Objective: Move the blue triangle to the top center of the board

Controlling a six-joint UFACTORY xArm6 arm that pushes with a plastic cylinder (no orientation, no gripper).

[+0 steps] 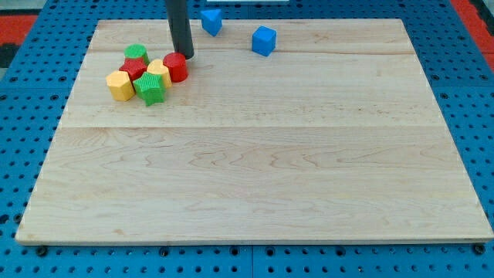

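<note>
The blue triangle (211, 21) lies at the view's top, left of centre, near the board's top edge. A blue cube (264, 40) lies to its right and a little lower. My tip (185, 55) stands just above the red cylinder (176, 67), touching or nearly touching it, and below-left of the blue triangle. The dark rod rises from the tip out of the view's top.
A cluster sits at the upper left: a green block (137, 54), a red star-like block (134, 69), a yellow block (159, 73), a yellow hexagonal block (120, 85) and a green star-like block (151, 89). The wooden board (255, 170) lies on a blue pegboard.
</note>
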